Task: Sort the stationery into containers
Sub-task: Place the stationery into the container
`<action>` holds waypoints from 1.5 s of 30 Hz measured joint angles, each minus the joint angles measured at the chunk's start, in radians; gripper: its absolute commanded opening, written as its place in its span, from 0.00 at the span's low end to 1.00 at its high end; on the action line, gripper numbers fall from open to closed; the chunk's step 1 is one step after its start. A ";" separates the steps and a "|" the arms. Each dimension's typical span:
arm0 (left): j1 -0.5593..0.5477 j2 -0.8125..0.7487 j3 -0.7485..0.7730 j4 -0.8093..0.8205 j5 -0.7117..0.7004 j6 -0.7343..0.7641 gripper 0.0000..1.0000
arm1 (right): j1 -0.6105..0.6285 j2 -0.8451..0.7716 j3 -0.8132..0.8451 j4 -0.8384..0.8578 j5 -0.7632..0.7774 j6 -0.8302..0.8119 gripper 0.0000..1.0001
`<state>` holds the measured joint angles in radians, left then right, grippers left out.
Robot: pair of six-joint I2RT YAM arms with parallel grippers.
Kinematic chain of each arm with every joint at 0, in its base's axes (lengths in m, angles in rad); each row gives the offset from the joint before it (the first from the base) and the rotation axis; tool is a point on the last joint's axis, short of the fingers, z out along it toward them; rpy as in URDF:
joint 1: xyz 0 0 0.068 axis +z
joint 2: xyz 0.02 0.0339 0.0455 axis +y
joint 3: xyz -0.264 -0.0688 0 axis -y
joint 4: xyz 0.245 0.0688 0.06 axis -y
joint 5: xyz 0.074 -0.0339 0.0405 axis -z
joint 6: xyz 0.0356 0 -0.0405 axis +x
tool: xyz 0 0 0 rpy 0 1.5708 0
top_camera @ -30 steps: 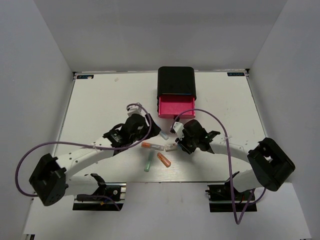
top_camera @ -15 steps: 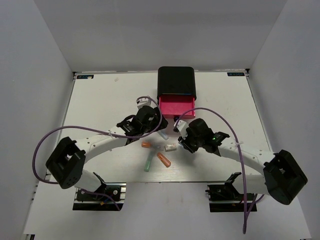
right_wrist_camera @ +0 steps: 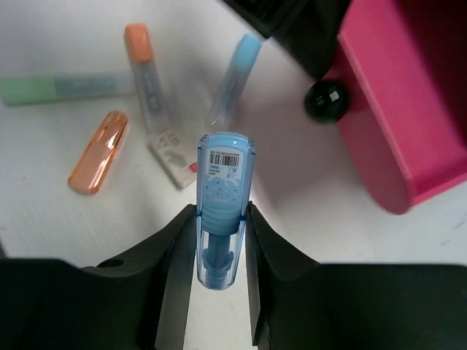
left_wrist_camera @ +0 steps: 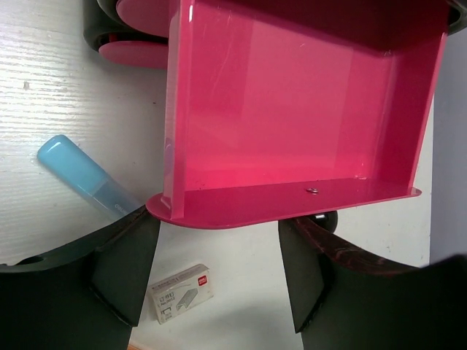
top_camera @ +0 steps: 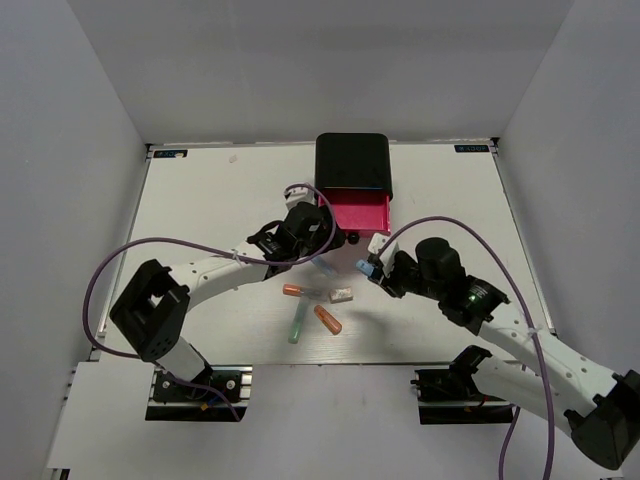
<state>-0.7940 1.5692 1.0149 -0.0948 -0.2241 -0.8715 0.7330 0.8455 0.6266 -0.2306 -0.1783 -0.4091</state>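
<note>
**Top external.** A black cabinet (top_camera: 352, 158) stands at the far side of the counter (top_camera: 200, 200), its pink drawer (top_camera: 356, 212) pulled out. The left jaws sit at the drawer's front. The right jaws, just right of it, pinch the held blue stick (top_camera: 364, 267).

**Left wrist.** The left jaws are spread at the front of the open, bare drawer (left_wrist_camera: 292, 109). The loose blue stick (left_wrist_camera: 84, 173) and small white box (left_wrist_camera: 182, 292) lie nearby.

**Right wrist.** The right jaws are pressed on the held blue stick (right_wrist_camera: 222, 197). Beyond lie the teal stick (right_wrist_camera: 58, 87), orange-capped stick (right_wrist_camera: 142, 73), orange stick (right_wrist_camera: 98, 152) and black knob (right_wrist_camera: 325, 100).

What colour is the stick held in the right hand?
The stick is light blue with a barcode label; clearest in the right wrist view.
</note>
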 measured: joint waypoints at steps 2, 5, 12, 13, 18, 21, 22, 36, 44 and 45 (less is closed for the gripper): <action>0.000 0.006 0.005 -0.002 -0.002 0.001 0.76 | 0.000 -0.015 0.006 0.029 0.026 -0.021 0.00; 0.002 0.027 0.029 -0.006 -0.004 0.003 0.76 | 0.000 0.014 0.029 0.070 0.069 -0.046 0.00; 0.007 0.036 0.055 -0.005 -0.028 0.003 0.77 | -0.015 0.131 0.134 0.165 0.177 -0.094 0.00; 0.007 0.036 0.055 -0.006 -0.029 0.003 0.77 | -0.018 0.142 0.152 0.175 0.187 -0.098 0.00; 0.007 0.035 0.055 -0.006 -0.034 0.003 0.77 | -0.041 0.191 0.216 0.241 0.217 -0.127 0.00; 0.007 0.035 0.055 -0.006 -0.042 0.002 0.78 | -0.058 0.232 0.243 0.263 0.217 -0.134 0.00; 0.007 0.035 0.055 -0.006 -0.047 0.002 0.78 | -0.063 0.248 0.255 0.265 0.212 -0.134 0.00; 0.017 0.035 0.091 -0.024 -0.057 0.000 0.78 | -0.111 0.380 0.303 0.302 0.109 -0.121 0.00; 0.018 0.023 0.071 -0.024 -0.057 -0.001 0.80 | -0.140 0.471 0.344 0.309 0.073 -0.113 0.07; 0.019 0.018 0.063 -0.024 -0.057 -0.001 0.80 | -0.145 0.483 0.351 0.309 0.070 -0.113 0.09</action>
<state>-0.7753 1.5871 1.0775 -0.1192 -0.2813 -0.8726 0.5880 1.3281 0.9775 0.0788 -0.1085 -0.5220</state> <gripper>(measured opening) 0.794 0.351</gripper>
